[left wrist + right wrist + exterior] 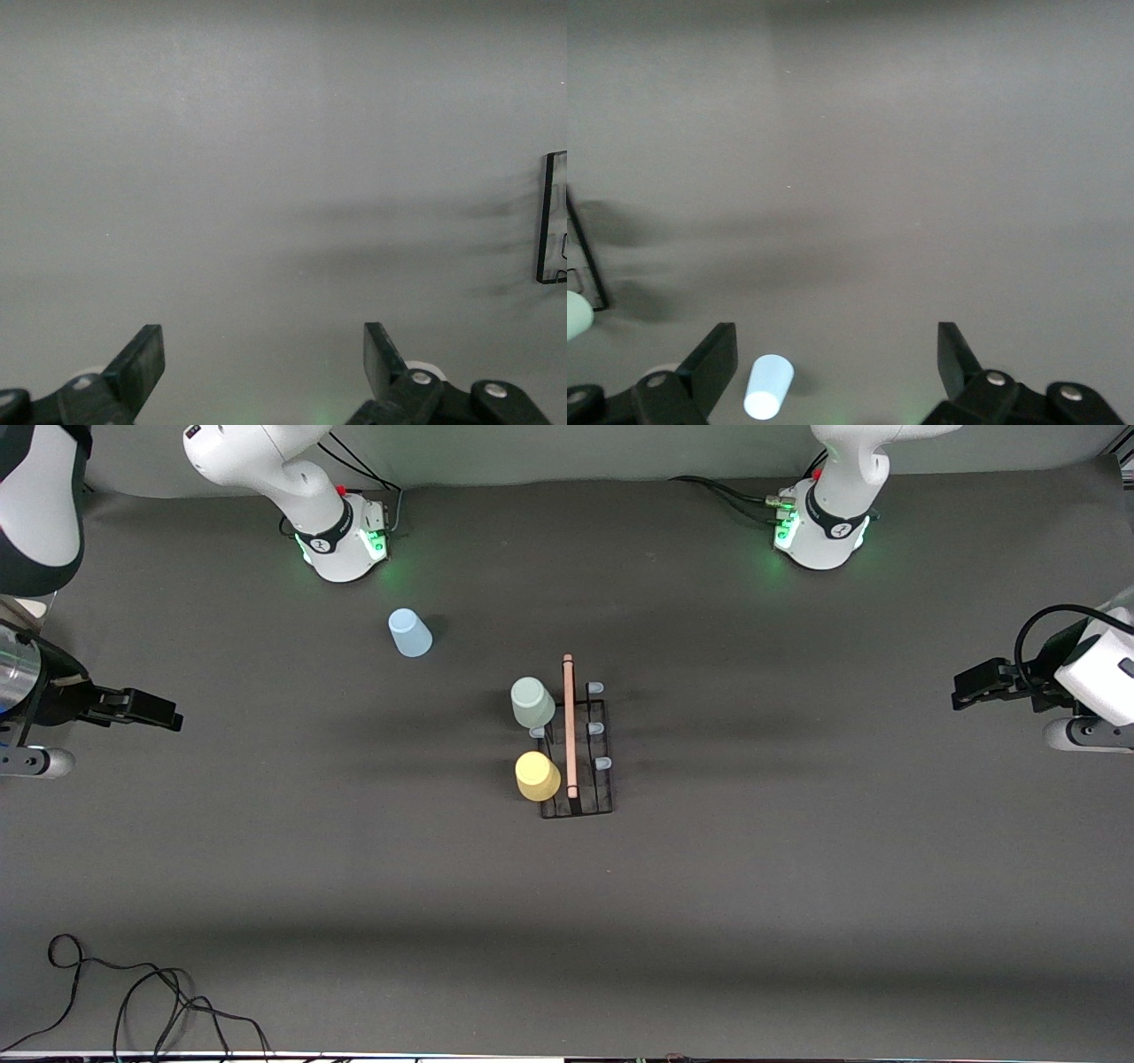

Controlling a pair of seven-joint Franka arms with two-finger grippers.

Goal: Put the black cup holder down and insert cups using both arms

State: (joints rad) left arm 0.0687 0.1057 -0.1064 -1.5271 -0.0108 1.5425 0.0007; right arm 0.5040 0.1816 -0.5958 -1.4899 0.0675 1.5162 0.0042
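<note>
The black cup holder (570, 731) stands at the middle of the table, its wooden handle on top. The pale mint green cup (532, 701) and the yellow cup (538, 776) sit upside down on pegs on its side toward the right arm's end. The light blue cup (410, 633) stands upside down on the table near the right arm's base. My right gripper (173, 717) is open and empty at the right arm's end of the table. My left gripper (959, 694) is open and empty at the left arm's end. The right wrist view shows the blue cup (769, 387) and a corner of the holder (589, 257).
Three bare pegs (595, 728) line the holder's side toward the left arm, and one (537, 732) shows between the two cups. Loose black cables (133, 1001) lie at the table's front corner at the right arm's end. The holder's edge (551, 217) shows in the left wrist view.
</note>
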